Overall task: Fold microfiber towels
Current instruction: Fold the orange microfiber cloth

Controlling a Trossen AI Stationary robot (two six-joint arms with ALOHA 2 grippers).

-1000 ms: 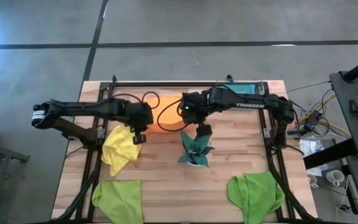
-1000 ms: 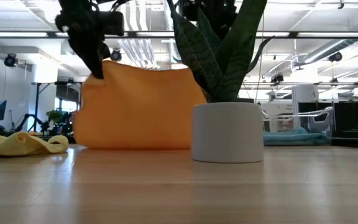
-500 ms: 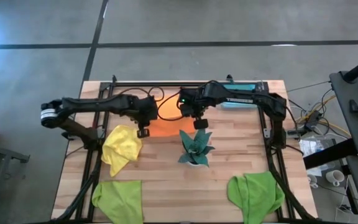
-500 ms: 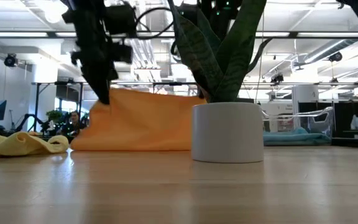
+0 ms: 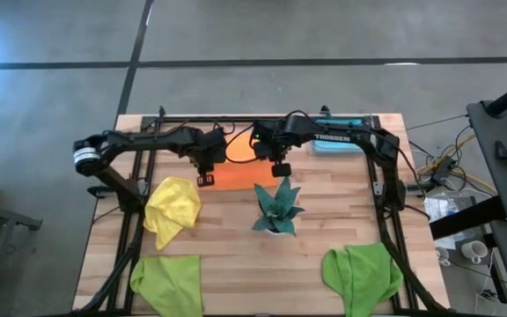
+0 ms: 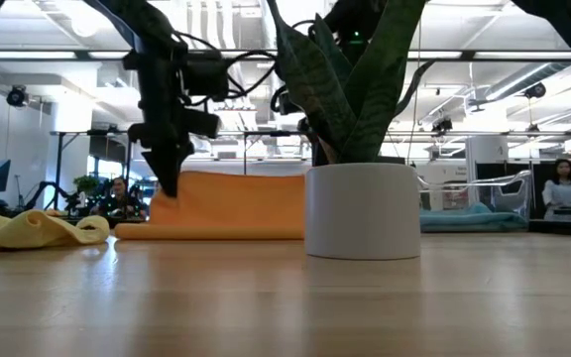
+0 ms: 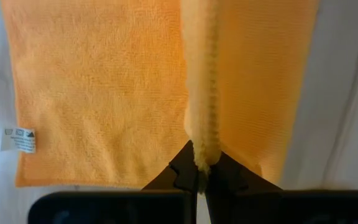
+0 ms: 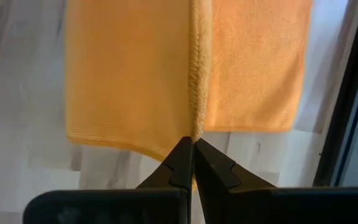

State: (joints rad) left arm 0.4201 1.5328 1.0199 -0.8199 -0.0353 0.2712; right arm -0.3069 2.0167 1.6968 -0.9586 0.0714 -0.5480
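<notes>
Left gripper point(image 7: 199, 177) and right gripper point(image 8: 193, 163) each pinch the orange towel's point(image 7: 104, 93) raised, doubled-over edge.

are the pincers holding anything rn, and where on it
Both hold the orange towel by its hem: left pincer and right pincer each pinch a different spot on the edge.

Top view: left gripper point(image 5: 205, 179) and right gripper point(image 5: 281, 171) at the orange towel's point(image 5: 236, 173) raised edge; potted plant point(image 5: 276, 210) just beside.
</notes>
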